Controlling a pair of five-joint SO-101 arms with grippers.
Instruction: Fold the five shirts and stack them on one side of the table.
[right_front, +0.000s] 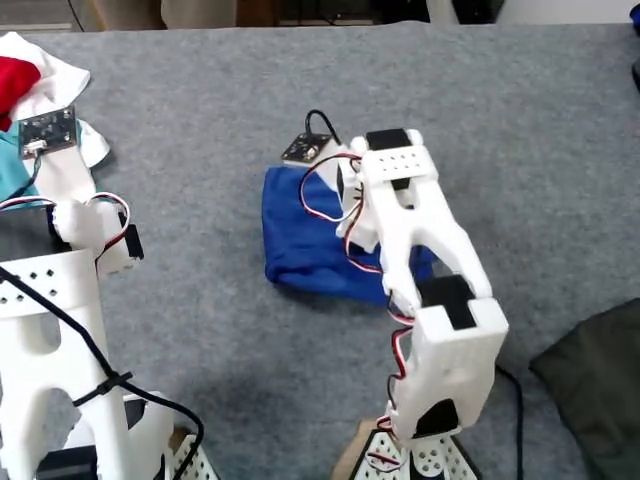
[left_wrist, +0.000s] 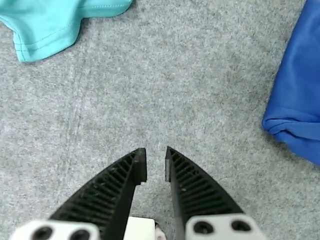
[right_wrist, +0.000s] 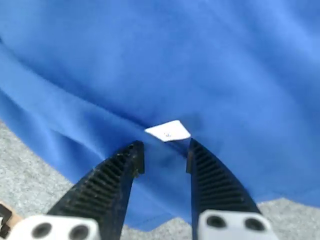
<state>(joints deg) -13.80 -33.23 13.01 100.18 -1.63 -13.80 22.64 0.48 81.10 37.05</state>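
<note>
A folded blue shirt (right_front: 305, 240) lies mid-table, and its edge (left_wrist: 300, 90) reaches into the left wrist view. My right gripper (right_wrist: 164, 152) is open just above the blue cloth (right_wrist: 200, 60), with a small white label (right_wrist: 168, 131) between its fingertips. At the far left corner lies a pile with a white shirt (right_front: 50, 70), a red one (right_front: 15, 80) and a teal one (right_front: 12, 165). My left gripper (left_wrist: 156, 162) hovers over bare grey felt with its fingers barely parted and nothing between them. A teal shirt corner (left_wrist: 50, 20) lies beyond it.
A dark shirt (right_front: 590, 385) lies at the near right edge of the table. The right arm (right_front: 420, 250) stretches over the blue shirt's right part. The left arm (right_front: 60, 290) stands at the near left. Grey felt (right_front: 500, 120) covers the table.
</note>
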